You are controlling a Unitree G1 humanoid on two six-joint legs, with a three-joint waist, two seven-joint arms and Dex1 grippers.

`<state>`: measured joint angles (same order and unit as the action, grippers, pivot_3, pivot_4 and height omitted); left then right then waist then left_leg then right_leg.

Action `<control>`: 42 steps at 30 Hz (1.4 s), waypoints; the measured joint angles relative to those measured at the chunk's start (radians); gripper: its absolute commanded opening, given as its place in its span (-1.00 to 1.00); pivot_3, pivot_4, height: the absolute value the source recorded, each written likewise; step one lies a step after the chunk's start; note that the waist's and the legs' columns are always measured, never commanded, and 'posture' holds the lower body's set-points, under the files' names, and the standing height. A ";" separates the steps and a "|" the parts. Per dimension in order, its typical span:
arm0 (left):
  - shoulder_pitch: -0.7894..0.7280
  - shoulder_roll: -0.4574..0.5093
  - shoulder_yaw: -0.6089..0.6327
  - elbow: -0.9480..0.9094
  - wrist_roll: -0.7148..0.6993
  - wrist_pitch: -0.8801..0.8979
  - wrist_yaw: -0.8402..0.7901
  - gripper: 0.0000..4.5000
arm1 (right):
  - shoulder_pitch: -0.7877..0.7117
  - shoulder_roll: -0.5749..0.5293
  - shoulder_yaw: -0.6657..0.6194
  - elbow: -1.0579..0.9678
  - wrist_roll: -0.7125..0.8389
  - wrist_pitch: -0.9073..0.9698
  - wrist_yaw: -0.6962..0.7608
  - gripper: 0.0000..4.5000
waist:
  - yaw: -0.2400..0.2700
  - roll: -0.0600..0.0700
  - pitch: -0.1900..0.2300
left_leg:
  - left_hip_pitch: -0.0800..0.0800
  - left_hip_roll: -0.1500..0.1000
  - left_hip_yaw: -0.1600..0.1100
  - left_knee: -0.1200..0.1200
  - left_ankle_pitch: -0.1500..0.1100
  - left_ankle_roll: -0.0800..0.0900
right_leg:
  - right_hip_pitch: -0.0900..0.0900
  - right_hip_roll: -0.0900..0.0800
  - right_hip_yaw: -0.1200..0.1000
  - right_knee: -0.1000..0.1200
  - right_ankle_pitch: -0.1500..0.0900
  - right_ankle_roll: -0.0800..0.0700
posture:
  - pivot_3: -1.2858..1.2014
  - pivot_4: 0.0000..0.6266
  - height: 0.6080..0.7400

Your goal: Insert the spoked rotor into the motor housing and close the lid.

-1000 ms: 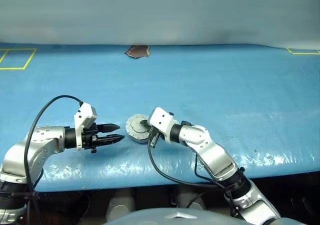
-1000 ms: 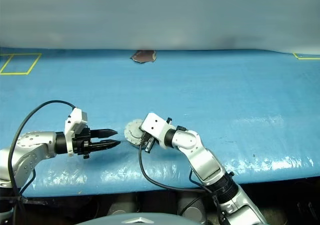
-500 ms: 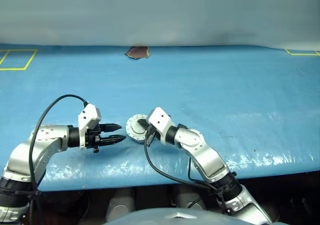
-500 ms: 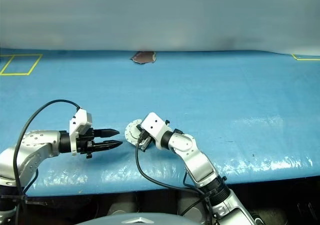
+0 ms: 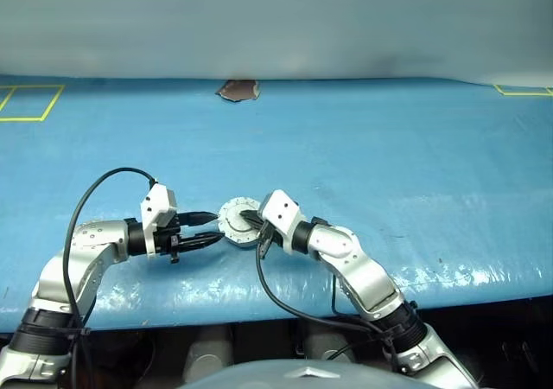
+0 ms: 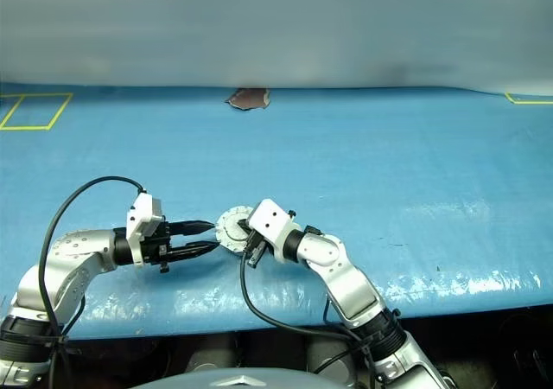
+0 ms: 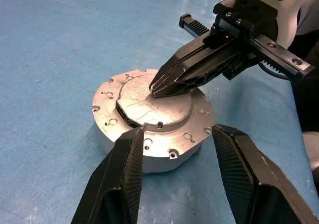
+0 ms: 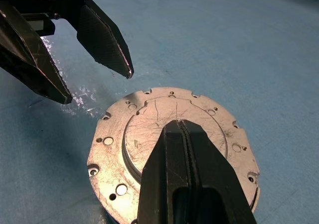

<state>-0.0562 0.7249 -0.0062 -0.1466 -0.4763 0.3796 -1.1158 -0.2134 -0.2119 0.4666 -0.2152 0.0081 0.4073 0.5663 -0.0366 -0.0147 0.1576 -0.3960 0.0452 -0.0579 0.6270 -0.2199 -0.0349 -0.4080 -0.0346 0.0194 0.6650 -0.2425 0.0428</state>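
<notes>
Lid (image 7: 158,107) under pressed-together right pincer (image 7: 155,87); left pincer (image 7: 177,130) spread astride housing (image 7: 149,157) rim.

Lab bench, taped blue sheet (image 5: 389,147)

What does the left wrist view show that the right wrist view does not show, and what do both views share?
The left wrist view shows the side wall of the motor housing, with the open left gripper to either side of its near rim. The right wrist view shows most of the top flange with its screw holes. Both show the shut right gripper with its tip on the closed lid, on the blue table cover.
</notes>
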 measured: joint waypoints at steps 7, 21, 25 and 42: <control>0.007 0.003 -0.003 0.026 0.026 -0.037 -0.002 0.04 | 0.000 0.021 -0.007 -0.007 0.004 -0.001 -0.021 -1.00 | 0.000 0.000 0.000 | -0.002 0.000 0.000 0.000 0.000 0.000 | -0.001 0.000 0.000 0.000 0.000 0.000 | 0.03 -0.52 1.00; 0.035 0.001 -0.002 0.054 0.064 -0.101 -0.002 0.06 | 0.000 0.046 -0.044 -0.007 0.068 -0.001 -0.005 0.28 | 0.000 0.000 0.001 | -0.002 0.000 0.000 0.000 0.000 0.000 | -0.002 0.000 0.000 0.000 0.000 0.000 | 0.03 -0.52 1.00; 0.037 0.001 -0.002 0.057 0.064 -0.103 0.000 0.06 | 0.000 0.048 -0.044 -0.007 0.072 0.001 -0.010 0.86 | 0.000 0.000 0.001 | -0.002 0.000 0.000 0.000 0.000 0.000 | -0.002 0.000 0.000 0.000 0.000 0.000 | 0.03 -0.52 1.00; 0.048 -0.007 0.005 0.057 0.064 -0.103 0.002 0.06 | 0.004 0.068 -0.040 0.072 0.076 0.013 -0.035 0.99 | -0.001 0.000 0.001 | -0.002 0.000 0.000 0.000 0.000 0.000 | -0.002 0.000 0.000 0.000 0.000 0.000 | 0.03 -0.52 1.00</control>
<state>-0.0078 0.7180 -0.0009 -0.0900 -0.4124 0.2765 -1.1134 -0.2097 -0.1444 0.4266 -0.1432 0.0840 0.4200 0.5313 -0.0371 -0.0143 0.1582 -0.3978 0.0456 -0.0579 0.6268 -0.2199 -0.0349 -0.4097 -0.0341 0.0194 0.6650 -0.2424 0.0428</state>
